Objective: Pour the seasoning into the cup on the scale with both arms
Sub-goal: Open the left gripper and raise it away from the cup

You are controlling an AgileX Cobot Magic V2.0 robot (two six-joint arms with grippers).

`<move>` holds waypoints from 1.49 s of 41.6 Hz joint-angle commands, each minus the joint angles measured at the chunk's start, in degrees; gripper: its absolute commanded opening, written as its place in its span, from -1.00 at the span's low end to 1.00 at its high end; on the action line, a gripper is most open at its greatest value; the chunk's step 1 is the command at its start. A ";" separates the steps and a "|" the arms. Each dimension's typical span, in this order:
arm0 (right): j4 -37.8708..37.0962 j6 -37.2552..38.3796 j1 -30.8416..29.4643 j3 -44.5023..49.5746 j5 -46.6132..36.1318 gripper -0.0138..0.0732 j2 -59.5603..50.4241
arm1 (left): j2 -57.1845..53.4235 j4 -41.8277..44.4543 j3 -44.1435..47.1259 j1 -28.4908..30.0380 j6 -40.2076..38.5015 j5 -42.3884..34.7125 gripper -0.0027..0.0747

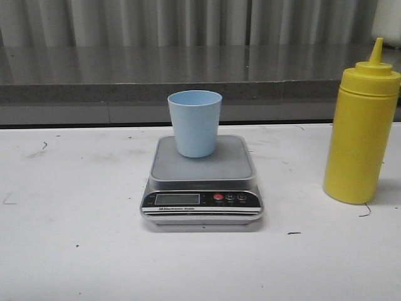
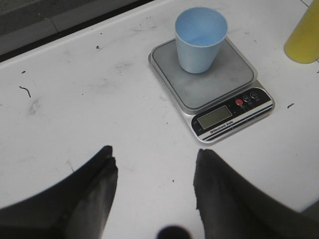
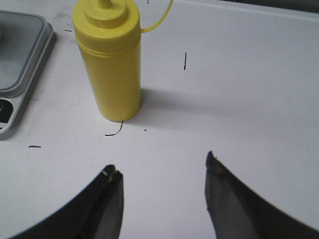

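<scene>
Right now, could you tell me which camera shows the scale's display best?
The front view: the display faces the camera squarely, beside the red button. The left wrist view shows it slanted, beyond the open fingers. The right wrist view catches only the scale's edge, no display.

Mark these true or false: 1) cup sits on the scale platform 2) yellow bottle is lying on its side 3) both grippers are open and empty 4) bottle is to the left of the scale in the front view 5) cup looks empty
1) True. The pale blue cup stands upright on the platform of the scale.
2) False. The yellow squeeze bottle stands upright on the white table, nozzle cap on top.
3) True. The left gripper and the right gripper both hang open over bare table, holding nothing.
4) False. The bottle is to the right of the scale, apart from it.
5) True. The left wrist view shows nothing inside the cup.
</scene>
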 commanded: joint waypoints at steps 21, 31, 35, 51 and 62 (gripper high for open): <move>-0.60 -0.47 -0.13 -1.99 -3.62 0.25 0.41 | -19.44 -3.44 8.84 -0.21 -0.21 -3.49 -0.04; -0.60 -0.47 -0.13 -1.99 -3.63 0.25 0.41 | -19.44 -3.44 8.84 -0.21 -0.21 -3.49 -0.04; -0.60 -0.47 -0.13 -1.87 -3.21 0.25 0.41 | -19.44 -3.44 8.84 -0.21 -0.21 -3.49 -0.04; -0.25 -0.49 1.17 -1.87 -5.59 0.70 4.17 | -19.44 -3.44 8.84 -0.21 -0.21 -3.49 -0.04; 1.96 -0.20 9.14 0.00 -15.74 0.69 13.81 | -19.44 -3.44 8.84 -0.21 -0.21 -3.49 -0.04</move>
